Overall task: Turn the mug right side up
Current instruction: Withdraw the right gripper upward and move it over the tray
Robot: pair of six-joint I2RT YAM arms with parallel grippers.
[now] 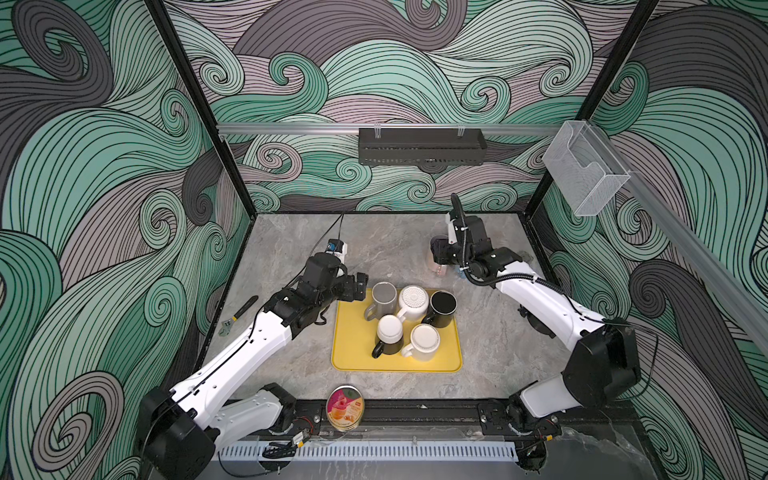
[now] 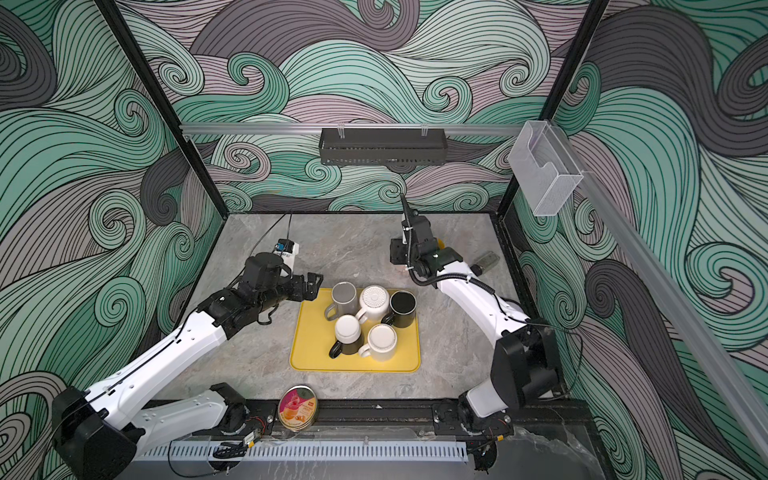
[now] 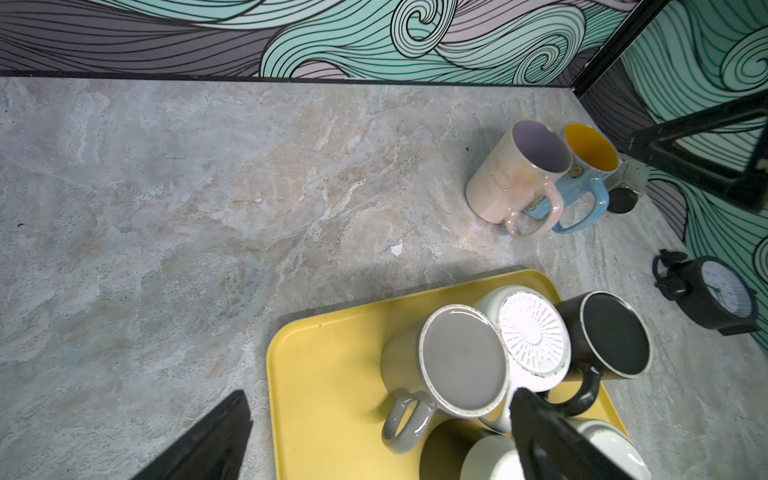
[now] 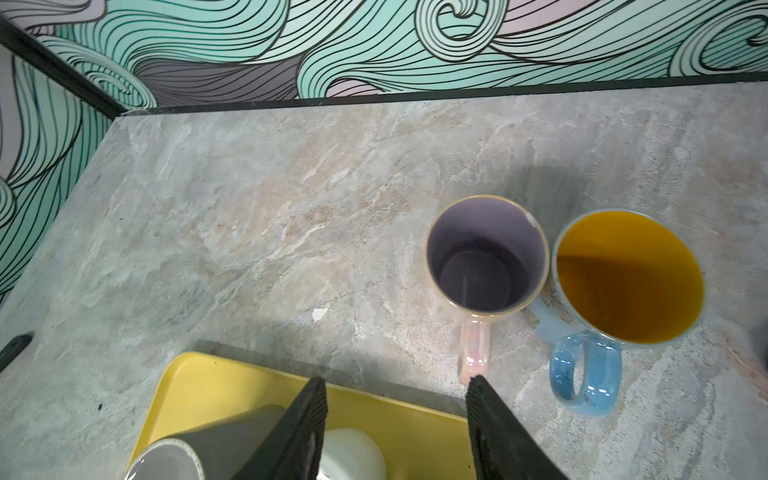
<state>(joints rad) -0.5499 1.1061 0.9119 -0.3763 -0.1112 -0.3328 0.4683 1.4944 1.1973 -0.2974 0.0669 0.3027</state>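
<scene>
The pink mug point(image 4: 486, 253) stands right side up on the desk point(image 1: 395, 241), mouth open to the top, at the far right beyond the far edge of the yellow tray point(image 1: 353, 349). Just beside it on its right stands a blue mug point(image 4: 627, 278) with a yellow inside, also upright; both handles point to the near side. The right jaws hang over the pink mug's handle, parted and gripping nothing; in the right wrist view one finger point(image 4: 498, 432) ends just at the tip of that handle. The left jaws are spread wide and empty, hovering at the tray's far left corner, near a grey mug point(image 3: 461, 361). That grey mug and four others crowd together on the tray, all with their bases up. A black clock point(image 3: 725, 291) sits on the desk near the right wall.
</scene>
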